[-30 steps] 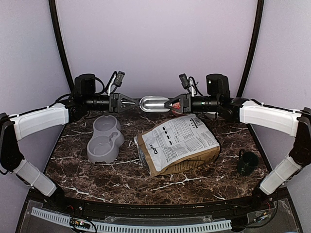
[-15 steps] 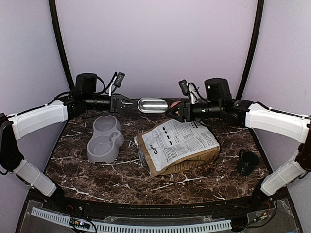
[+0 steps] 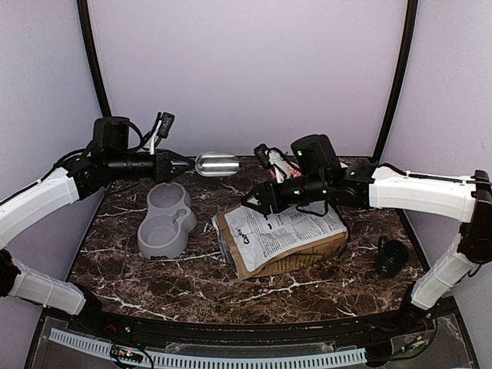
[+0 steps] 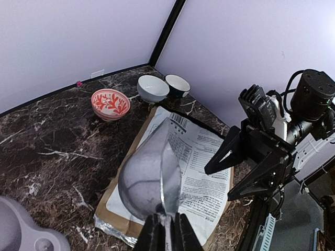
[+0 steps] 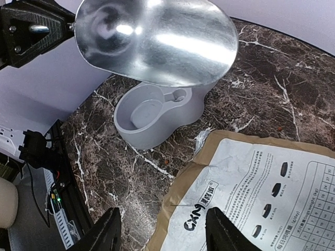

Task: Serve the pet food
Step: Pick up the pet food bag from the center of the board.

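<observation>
left jaws clenched on scoop (image 3: 217,164) | right jaws released scoop, dropped toward bag (image 3: 286,232)

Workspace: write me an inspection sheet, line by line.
Surface: table, dark marble pattern with white veins.
Job's things: pet food: a few small brown bits on the table. The dog-food bag lies flat, printed side up. The grey double bowl sits left of it, both wells empty. The metal scoop is empty and held in the air.
Clutter: black cup at the right. A red-patterned bowl, a white bowl and a third bowl are grouped by the far wall.
Tools: left tool shut on the metal scoop's handle. Right tool open, empty, above the bag's corner nearest the double bowl.
Cables: black leads loop at the wrists.
Surroundings: pale lilac walls, black curved poles.
</observation>
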You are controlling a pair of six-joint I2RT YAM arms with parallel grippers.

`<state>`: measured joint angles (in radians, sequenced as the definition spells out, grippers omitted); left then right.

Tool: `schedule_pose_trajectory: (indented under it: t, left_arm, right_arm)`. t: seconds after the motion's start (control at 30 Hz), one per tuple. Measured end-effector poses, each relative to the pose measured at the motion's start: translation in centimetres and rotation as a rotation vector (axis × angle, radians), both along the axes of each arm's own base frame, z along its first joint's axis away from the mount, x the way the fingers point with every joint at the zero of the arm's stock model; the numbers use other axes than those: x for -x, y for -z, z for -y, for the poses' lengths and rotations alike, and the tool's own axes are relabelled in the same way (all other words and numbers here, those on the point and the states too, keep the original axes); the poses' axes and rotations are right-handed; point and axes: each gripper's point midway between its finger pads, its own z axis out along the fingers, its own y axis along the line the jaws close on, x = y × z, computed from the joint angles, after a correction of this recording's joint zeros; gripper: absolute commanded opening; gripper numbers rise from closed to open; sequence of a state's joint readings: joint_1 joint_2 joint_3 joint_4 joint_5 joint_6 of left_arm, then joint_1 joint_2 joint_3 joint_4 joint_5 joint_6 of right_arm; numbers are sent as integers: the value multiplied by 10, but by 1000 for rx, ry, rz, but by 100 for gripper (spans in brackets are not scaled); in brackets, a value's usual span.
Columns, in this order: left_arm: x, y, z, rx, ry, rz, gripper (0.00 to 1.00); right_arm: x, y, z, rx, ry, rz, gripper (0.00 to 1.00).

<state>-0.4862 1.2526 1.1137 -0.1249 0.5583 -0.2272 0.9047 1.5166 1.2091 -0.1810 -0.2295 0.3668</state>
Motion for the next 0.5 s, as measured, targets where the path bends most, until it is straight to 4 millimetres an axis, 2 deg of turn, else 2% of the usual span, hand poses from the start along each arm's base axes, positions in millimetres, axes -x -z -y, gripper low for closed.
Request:
schedule_pose_trajectory:
  t: [0.23,0.5]
  left_arm:
    - [22,21,-31,-67,-104,-25,0]
    - [37,43,-56,-127,-198,-88,0]
  right_arm:
    - [15,18,-38,71,-57,25,55]
    - [32,54,-73,209,-110,34,56]
